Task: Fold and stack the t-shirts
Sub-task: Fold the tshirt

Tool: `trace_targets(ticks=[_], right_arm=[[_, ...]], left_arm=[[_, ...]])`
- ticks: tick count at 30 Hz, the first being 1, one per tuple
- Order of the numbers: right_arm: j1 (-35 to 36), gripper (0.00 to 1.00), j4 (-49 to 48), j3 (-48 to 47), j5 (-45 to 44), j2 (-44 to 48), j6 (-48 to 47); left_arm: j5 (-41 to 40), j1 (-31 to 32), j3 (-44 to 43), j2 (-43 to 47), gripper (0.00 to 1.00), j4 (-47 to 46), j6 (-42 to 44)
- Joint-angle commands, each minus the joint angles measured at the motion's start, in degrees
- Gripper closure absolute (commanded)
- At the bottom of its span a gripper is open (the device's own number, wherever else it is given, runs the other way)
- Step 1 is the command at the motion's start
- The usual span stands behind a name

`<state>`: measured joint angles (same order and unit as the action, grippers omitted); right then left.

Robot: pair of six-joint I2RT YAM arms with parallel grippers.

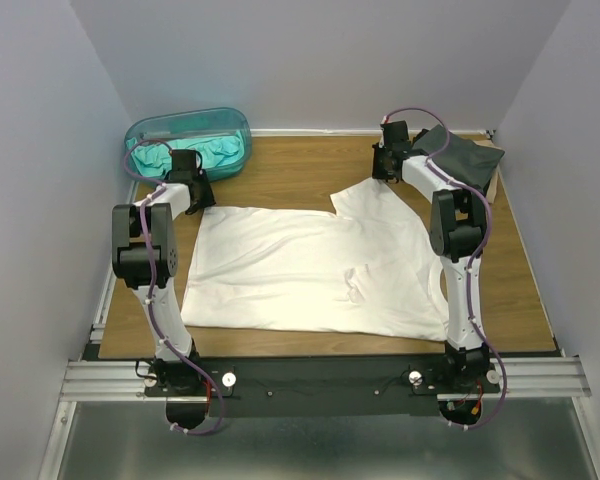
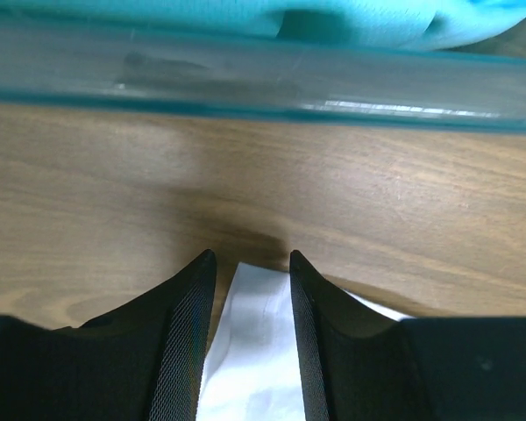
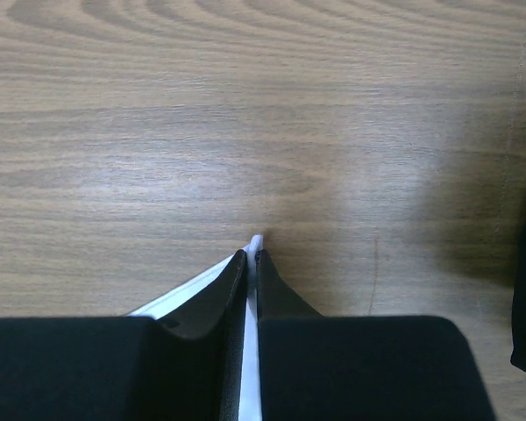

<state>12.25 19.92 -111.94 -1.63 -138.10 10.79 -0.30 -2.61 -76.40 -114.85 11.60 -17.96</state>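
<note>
A robotics lab cell: pale walls (image 1: pixel 330 60) box in a wooden table (image 1: pixel 280 170); a near-edge aluminium rail (image 1: pixel 320 378) carries the left arm (image 1: pixel 145 250) and right arm (image 1: pixel 460 230).

No text, label, brand, number or sign can be read in any of the views. The white t-shirt (image 1: pixel 280 270) spread on the counter (image 1: pixel 290 172) has a small fold of cloth right of its middle.
</note>
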Motion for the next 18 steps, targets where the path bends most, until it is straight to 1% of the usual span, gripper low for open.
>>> trace_targets(ticks=[1,4,10,12,14,15,17,18], right_arm=[[-0.2,0.87,3.1,2.3,1.3,0.5,-0.9],[-0.2,0.9,3.1,2.7,1.3,0.7,-0.9],[-0.1,0.91,3.1,3.7,1.3,1.7,-0.6],[-0.2,0.92,3.1,3.9,1.3,2.0,-0.5],[-0.2,0.94,3.1,4.0,1.3,2.3,-0.1],[-0.1,0.95,3.1,4.1,1.3,2.4,-0.1],[-0.1,0.99,3.1,4.2,1.3,2.7,0.5],[-0.2,1.0,3.1,4.3,1.3,3.2,0.6]], left_arm=[[3.0,0.1,-0.5,-2.1,0.63,-0.3,0.6],[3.8,0.2,0.0,-2.0,0.76,0.0,0.4],[3.0,0.9,2.6,-1.0,0.78,0.7,0.0],[2.8,1.3,3.2,-0.4,0.83,1.1,0.1],[3.5,1.5,3.7,0.1,0.96,1.1,-0.1],[3.5,1.5,4.0,0.2,1.0,1.1,-0.1],[4.2,1.6,4.0,1.1,1.0,1.1,-0.6],[4.6,1.6,3.8,1.4,1.0,1.1,-0.7]])
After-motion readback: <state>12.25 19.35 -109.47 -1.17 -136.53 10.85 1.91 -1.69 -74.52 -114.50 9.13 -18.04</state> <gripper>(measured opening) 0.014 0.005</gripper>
